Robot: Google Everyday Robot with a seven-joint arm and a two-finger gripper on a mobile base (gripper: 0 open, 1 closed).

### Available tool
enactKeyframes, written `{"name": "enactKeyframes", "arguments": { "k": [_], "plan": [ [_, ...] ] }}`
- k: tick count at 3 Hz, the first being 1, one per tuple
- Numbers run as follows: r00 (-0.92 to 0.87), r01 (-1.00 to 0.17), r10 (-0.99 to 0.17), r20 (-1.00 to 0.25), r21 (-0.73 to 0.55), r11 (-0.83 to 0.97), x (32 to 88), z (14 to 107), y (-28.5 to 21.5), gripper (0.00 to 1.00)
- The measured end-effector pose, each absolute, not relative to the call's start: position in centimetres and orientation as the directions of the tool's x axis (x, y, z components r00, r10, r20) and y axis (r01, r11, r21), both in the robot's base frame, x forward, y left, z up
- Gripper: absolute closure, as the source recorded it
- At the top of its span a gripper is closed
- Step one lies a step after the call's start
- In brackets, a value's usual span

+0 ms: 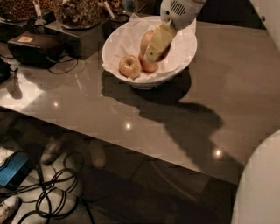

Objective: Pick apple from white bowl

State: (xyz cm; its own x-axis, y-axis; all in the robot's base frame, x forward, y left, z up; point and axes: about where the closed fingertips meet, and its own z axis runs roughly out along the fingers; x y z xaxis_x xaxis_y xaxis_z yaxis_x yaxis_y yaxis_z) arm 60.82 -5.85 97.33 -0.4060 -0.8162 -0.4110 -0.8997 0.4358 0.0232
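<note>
The white bowl [117, 49], lined with crumpled white paper, stands at the far middle of the dark table. My gripper [155, 49] reaches down into it from the top of the view, its yellowish finger [156, 40] lying across a red-pink apple [145, 40]. The gripper is shut on this apple and holds it a little above the bowl's bottom. A second reddish apple [148, 66] lies below it in the bowl. A paler yellow-green apple [130, 66] lies to its left. The far finger is hidden behind the held apple.
Black boxes [33, 46] and trays of snacks [78, 11] stand at the table's back left, close to the bowl. Cables [52, 192] and a blue object [13, 168] lie on the floor below the front edge. My white arm body [258, 188] fills the lower right corner.
</note>
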Motion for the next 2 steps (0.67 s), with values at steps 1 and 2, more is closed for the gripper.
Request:
{"name": "enactKeyframes", "arguments": {
  "k": [1, 2],
  "plan": [
    [-0.300, -0.936, -0.828, -0.473, -0.022, 0.351, 58.39, 101.16, -5.67, 1.00],
    [-0.296, -0.934, -0.823, -0.486, -0.033, 0.355, 59.02, 101.10, -5.25, 1.00]
  ]
}}
